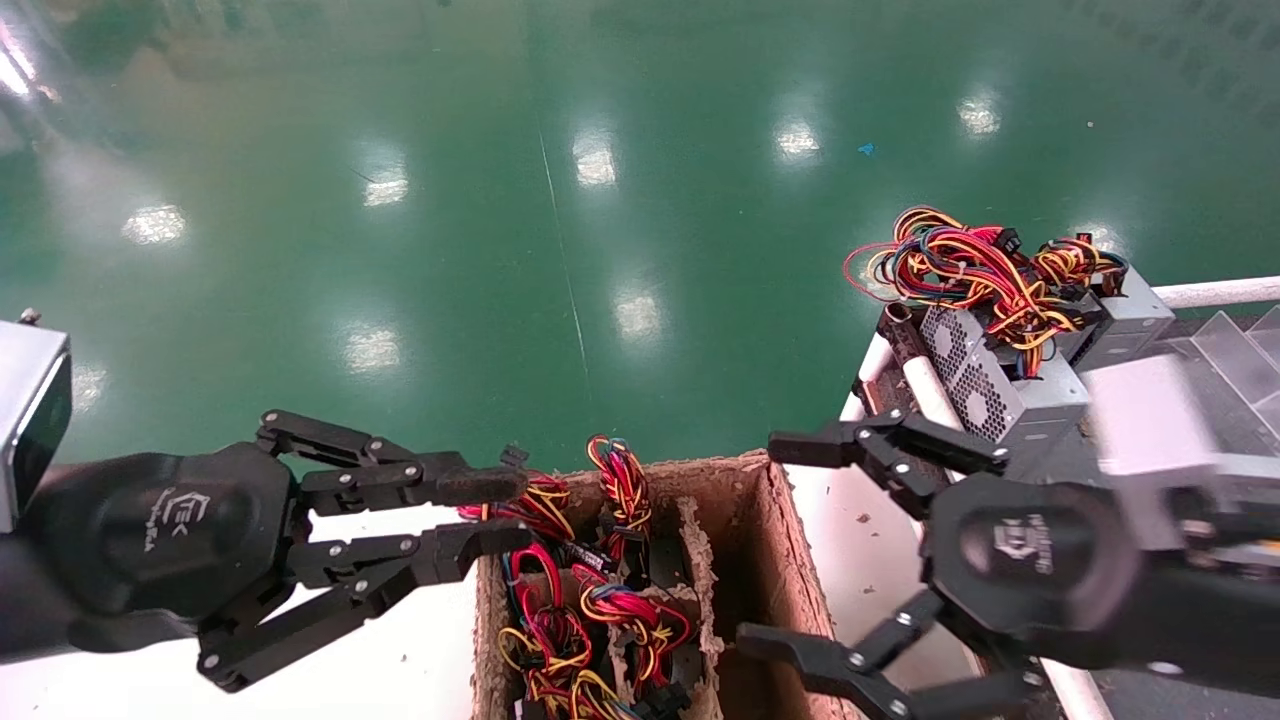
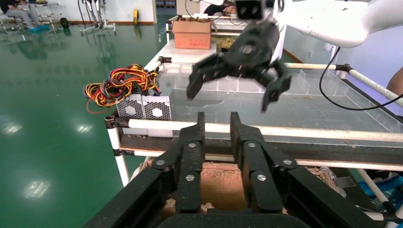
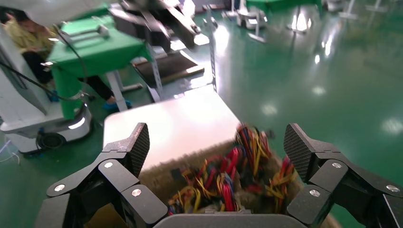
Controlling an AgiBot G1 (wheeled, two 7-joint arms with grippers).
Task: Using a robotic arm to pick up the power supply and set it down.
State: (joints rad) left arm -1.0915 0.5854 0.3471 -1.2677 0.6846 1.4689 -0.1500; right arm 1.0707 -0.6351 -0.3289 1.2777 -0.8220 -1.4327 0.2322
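Note:
Two silver-grey power supplies (image 1: 975,385) with mesh faces lie on the rack at the right, their red, yellow and black wires (image 1: 975,265) bunched on top; the left wrist view shows them too (image 2: 142,107). More wire bundles (image 1: 580,610) lie in a cardboard box (image 1: 790,540) in front of me. My right gripper (image 1: 780,545) hangs wide open and empty over the box's right side, with an empty compartment below its jaws. My left gripper (image 1: 515,510) is at the box's left rim, fingers a narrow gap apart, holding nothing.
The box stands on a white table (image 1: 400,660). The rack has white tube rails (image 1: 930,390) and clear dividers (image 1: 1230,340) on a grey belt. Green floor (image 1: 560,200) lies beyond. A person sits by a green table (image 3: 90,52).

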